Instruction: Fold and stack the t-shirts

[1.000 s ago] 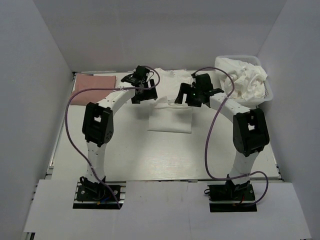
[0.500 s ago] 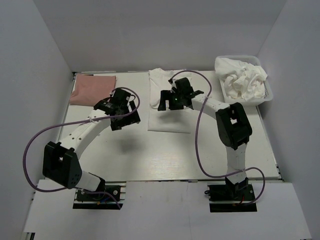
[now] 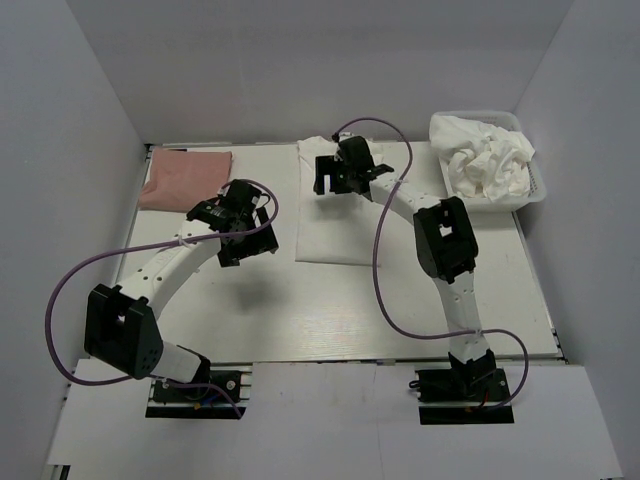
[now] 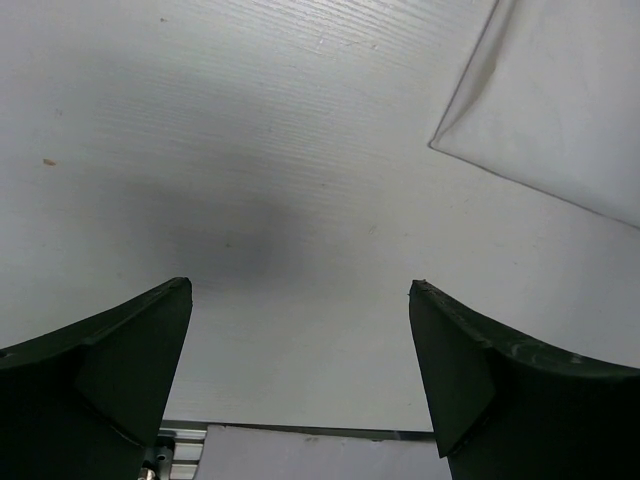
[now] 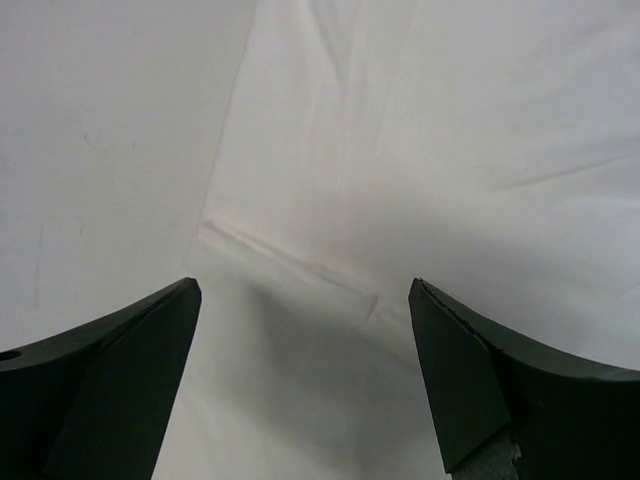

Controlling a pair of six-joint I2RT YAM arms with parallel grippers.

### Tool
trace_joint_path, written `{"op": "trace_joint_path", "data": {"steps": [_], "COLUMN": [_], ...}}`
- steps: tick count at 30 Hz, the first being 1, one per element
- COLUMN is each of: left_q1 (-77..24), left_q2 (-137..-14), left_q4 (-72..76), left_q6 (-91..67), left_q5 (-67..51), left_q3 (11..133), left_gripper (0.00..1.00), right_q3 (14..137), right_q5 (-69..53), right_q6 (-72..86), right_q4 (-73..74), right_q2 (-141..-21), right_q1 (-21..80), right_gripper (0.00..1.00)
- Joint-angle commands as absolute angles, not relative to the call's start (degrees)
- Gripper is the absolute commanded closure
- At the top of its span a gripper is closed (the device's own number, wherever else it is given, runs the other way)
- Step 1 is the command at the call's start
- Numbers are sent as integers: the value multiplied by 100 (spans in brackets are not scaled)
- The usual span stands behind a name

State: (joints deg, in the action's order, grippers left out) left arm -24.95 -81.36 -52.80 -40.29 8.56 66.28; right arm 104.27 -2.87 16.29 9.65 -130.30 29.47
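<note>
A folded white t-shirt lay on the table, reaching to the middle of its far edge. The right gripper hung over the far-left part of that shirt. The left gripper hung over bare table just left of the shirt. A salmon-pink shirt lay folded in the far-left corner. A white basket of crumpled white shirts stood in the far-right corner.

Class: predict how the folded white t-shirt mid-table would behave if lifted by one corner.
Probably floppy: the folded white t-shirt shows soft creases in thin cloth, so a lifted corner would likely droop and let the layers unfold. It lies flat on the table, so it seems light; a push would likely bunch it.
</note>
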Motion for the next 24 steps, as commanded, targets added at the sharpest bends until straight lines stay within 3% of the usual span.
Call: {"op": "trace_joint_path", "data": {"steps": [1, 6, 12, 17, 24], "left_q1": [-2505, -2505, -2619, -2619, -2619], "left_q2": [-7963, -8252, -8920, -9657, -10414], "left_q4": [-5204, -4949, -3983, -3270, -2839], "left_q6": [-3981, -3850, -3613, -3463, -3401], "left_q5": [783, 571, -376, -1055, -1379], "left_q3": [6829, 6829, 6776, 6776, 6908], "left_gripper": [1, 1, 1, 1, 28], "right_q3": [11090, 10444, 7047, 5661, 4913], "right_q5": [509, 335, 194, -834, -1485], "right_q6": [1661, 1723, 2240, 2426, 2294], "right_q4": [658, 896, 765, 992, 906], "right_q2": [-13113, -12078, -9717, -8764, -9105], "right_q1": [2813, 2690, 2558, 2382, 2162], "right_gripper": [10, 10, 10, 10, 10]}}
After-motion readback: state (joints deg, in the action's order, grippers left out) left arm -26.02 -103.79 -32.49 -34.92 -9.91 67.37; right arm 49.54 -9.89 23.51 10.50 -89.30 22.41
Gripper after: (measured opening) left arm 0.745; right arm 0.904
